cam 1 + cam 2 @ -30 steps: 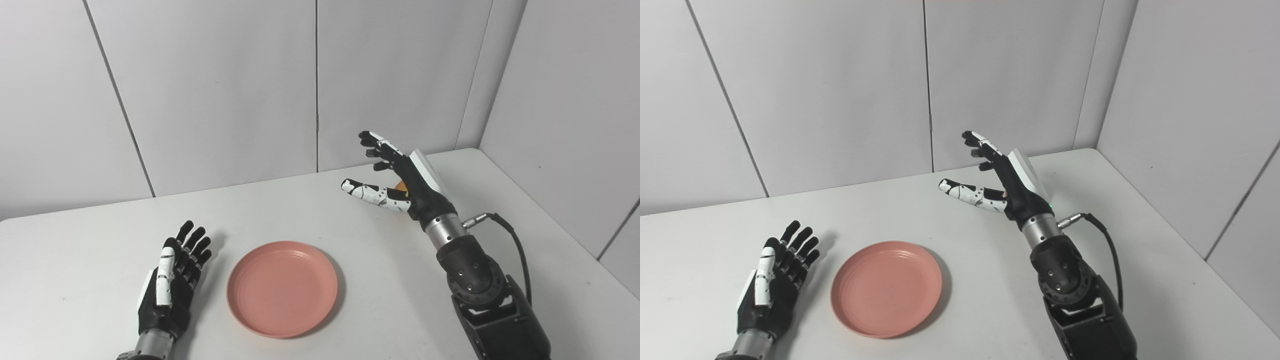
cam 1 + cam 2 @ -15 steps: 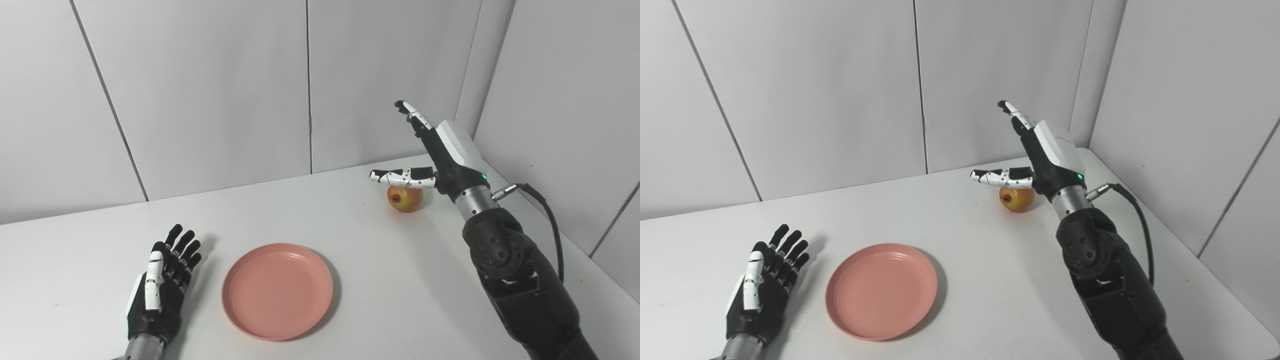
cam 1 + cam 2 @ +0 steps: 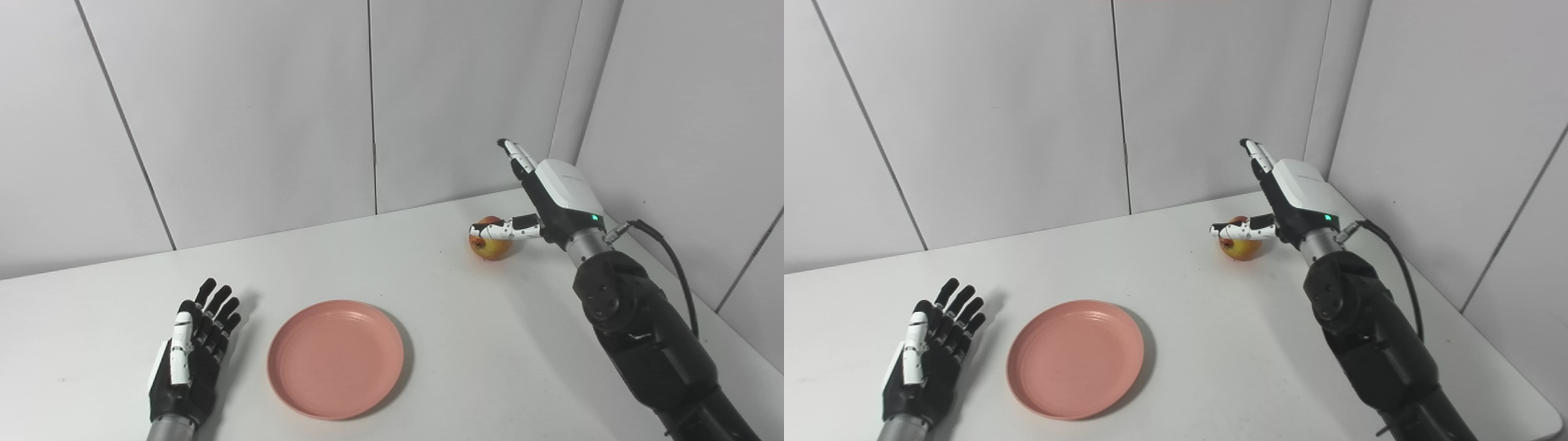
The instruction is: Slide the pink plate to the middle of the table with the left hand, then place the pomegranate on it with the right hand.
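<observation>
Right robot hand [image 3: 554,196] at the pomegranate [image 3: 490,243], fingers apart, thumb across the fruit's top.
Pomegranate sits far right on the counter [image 3: 429,294], near the corner walls; its long axis cannot be told. Pink plate [image 3: 335,358] lies near centre, bare counter between. Left robot hand [image 3: 190,361] rests spread, just left of the plate.

text: none legible | labels/brands/numbers: none seen | checked: pink plate [image 3: 335,359], pomegranate [image 3: 490,246], right hand [image 3: 554,199], left hand [image 3: 187,361], table [image 3: 429,343]
</observation>
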You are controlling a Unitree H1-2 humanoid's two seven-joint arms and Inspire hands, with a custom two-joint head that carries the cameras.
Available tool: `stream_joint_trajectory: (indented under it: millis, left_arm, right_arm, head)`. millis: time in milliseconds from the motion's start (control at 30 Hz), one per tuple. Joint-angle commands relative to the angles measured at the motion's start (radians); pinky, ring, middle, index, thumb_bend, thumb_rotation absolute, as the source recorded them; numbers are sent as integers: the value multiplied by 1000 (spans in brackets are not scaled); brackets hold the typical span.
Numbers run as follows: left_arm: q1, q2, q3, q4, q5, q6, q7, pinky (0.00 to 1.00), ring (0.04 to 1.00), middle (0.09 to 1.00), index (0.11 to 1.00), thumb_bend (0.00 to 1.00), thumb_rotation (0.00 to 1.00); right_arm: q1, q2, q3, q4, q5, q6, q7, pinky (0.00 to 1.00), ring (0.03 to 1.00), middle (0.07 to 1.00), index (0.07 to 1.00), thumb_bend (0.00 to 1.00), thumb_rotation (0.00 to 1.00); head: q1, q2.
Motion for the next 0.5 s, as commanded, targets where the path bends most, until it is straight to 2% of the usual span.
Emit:
stream_joint_trajectory:
  millis: [0,233,467]
  left_arm:
    - [33,16,1,29,5,52,3,955,931,932,923,343,1000]
    - [35,15,4,22,-6,61,0,959,931,931,924,341,1000]
    - [40,20,-1,11,-2,63,3,955,930,932,925,338,1000]
  right_arm:
    - [-53,-30,-4,6,-9,-33,-19,753,891,964,974,989,504]
    - [-73,-28,10,80,22,-23,22,712,863,959,974,1000,528]
    - [-107,-23,22,181,37,-45,2,717,858,946,959,1000,505]
  head:
    - [-1,0]
    - [-1,3]
    - [3,13]
